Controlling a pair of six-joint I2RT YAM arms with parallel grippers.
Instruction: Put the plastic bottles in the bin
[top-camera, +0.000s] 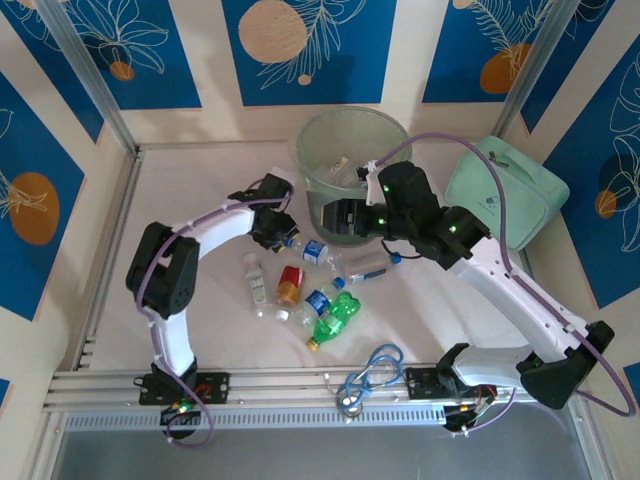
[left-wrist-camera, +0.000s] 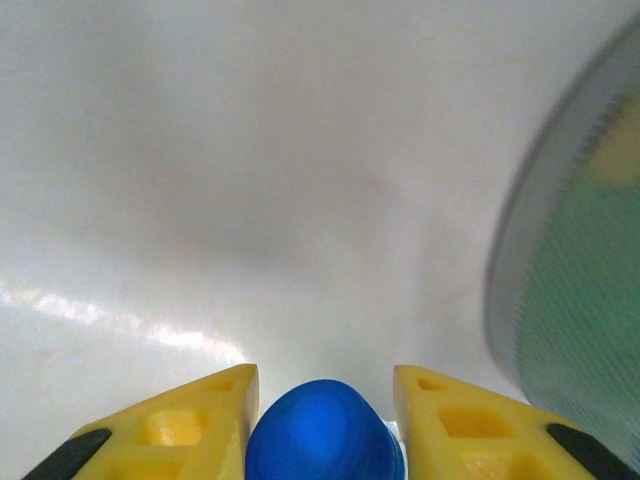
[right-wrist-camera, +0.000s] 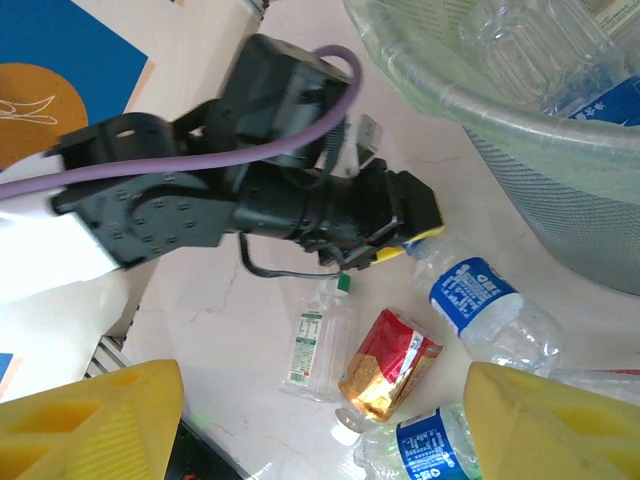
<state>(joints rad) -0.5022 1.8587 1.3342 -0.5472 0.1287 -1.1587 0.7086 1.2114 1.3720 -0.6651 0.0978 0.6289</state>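
- Judging the task partly done: finding a few clear crushed bottles (top-camera: 345, 168) already lying inside the pale green bin (top-camera: 312, 178) at the far middle of the table.
- Leaving the exact number inside open, given the blurring from the translucent wall.
- Counting roughly six bottles left on the tabletop just in front of the bin: a blue-capped bottle (top-camera: 313, 250), a clear bottle with a green cap (top-camera: 255, 278), a red-labelled bottle (top-camera: 290, 283), a second blue-labelled bottle (top-camera: 320, 300), a green bottle (top-camera: 335, 318) and a clear one (top-camera: 365, 265) beneath the right arm.
- Recording the left gripper (left-wrist-camera: 322, 388) clamped on the blue cap (left-wrist-camera: 325, 440) of the blue-capped bottle, with the cap wedged between both yellow fingers (left-wrist-camera: 200, 425).
- Reading that bottle, from the right wrist view, as lying low beside the bin wall and appearing to rest on the table, not yet raised.
- Recording the right gripper (right-wrist-camera: 315, 400) hanging above the pile with fingers spread wide, gripping nothing and touching nothing.
- Estimating the step in hand as lifting the blue-capped bottle over the rim, with the tall bin calling for a clear rise first.
- Noting a coiled blue cable (top-camera: 375, 368) near the front rail and a mint-green soft case (top-camera: 505, 195) right of the bin, both outside the job.
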